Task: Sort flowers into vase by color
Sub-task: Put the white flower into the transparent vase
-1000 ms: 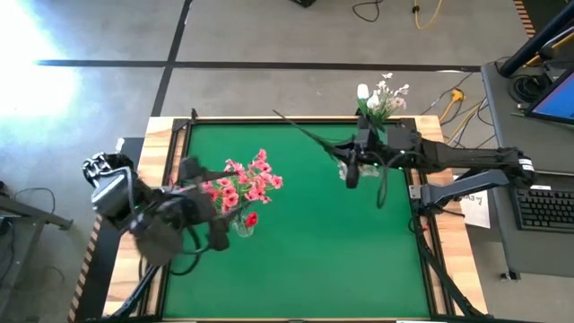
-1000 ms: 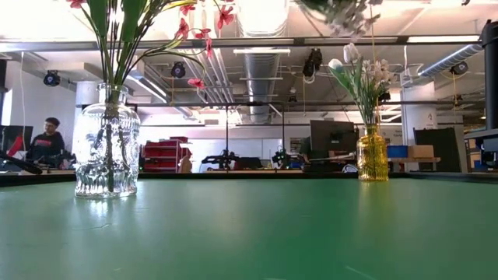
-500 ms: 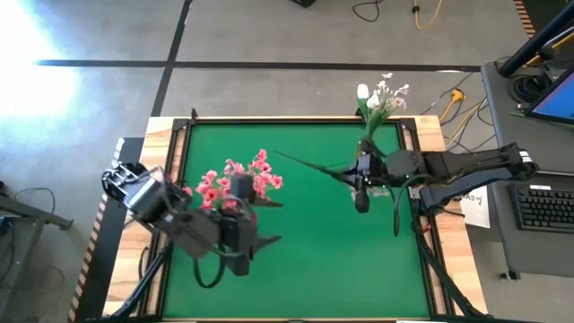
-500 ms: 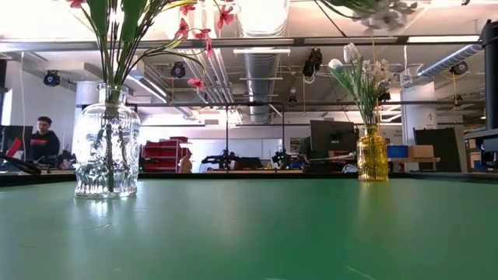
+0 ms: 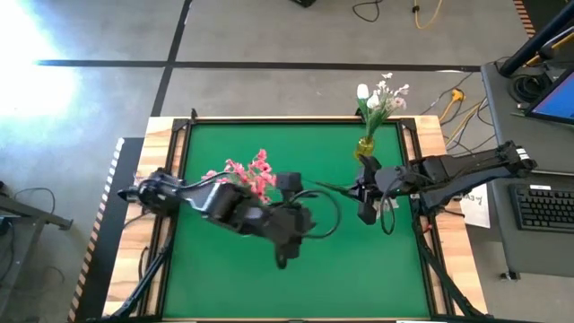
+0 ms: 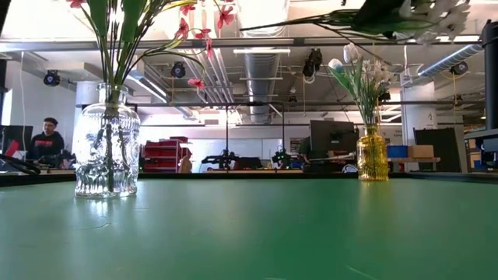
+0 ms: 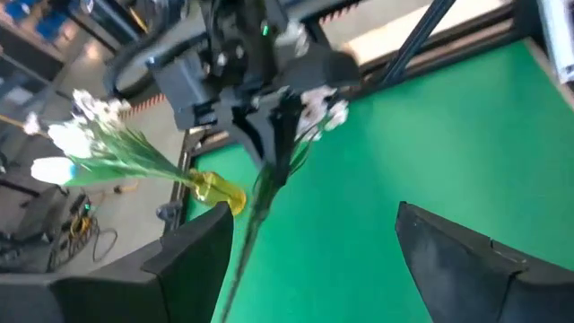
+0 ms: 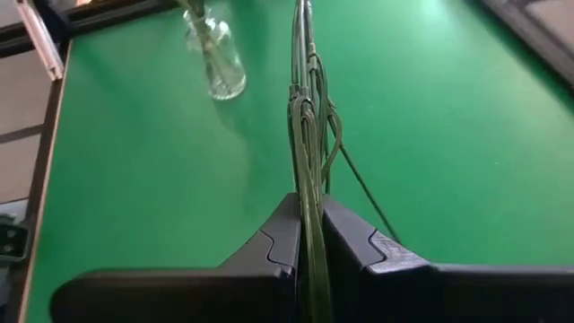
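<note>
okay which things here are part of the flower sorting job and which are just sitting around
Part of the job:
- white-blossom spray, stem clamped in the right gripper
- left gripper, open, facing that spray
- clear vase with pink flowers
- yellow vase with white flowers

Just about:
- keyboard
- floor cables
- person in the background

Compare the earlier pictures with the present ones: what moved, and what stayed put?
The left gripper swung from the table's left edge towards the centre, open. The right gripper, shut on a white-blossom spray, drew slightly nearer. The clear glass vase and yellow glass vase stayed put.
</note>
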`<state>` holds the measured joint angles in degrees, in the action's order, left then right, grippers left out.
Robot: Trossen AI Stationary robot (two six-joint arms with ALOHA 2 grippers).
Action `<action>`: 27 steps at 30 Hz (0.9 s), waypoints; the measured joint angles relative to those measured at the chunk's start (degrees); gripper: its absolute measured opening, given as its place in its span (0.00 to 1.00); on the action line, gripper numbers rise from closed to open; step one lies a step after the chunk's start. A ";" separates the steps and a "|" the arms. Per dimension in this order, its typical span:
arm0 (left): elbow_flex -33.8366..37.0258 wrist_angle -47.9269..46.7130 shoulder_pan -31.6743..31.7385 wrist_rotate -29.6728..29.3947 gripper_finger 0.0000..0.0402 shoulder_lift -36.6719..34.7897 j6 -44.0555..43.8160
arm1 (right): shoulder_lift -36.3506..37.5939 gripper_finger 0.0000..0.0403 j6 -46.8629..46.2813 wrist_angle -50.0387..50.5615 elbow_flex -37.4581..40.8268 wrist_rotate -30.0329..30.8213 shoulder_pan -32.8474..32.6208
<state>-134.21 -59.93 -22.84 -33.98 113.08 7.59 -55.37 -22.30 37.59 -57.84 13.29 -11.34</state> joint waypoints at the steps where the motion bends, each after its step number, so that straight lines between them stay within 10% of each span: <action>1: 0.00 0.21 0.71 0.39 0.73 0.78 -0.19 | -0.07 0.06 -0.45 0.23 0.00 -0.29 -0.08; 27: -0.02 -3.29 4.68 -0.13 0.69 7.66 -1.09 | -0.25 0.06 -4.87 -6.83 -0.04 -11.85 -0.53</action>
<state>-134.23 -63.22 -18.15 -34.11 120.73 6.50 -55.61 -27.18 30.76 -57.89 1.44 -11.87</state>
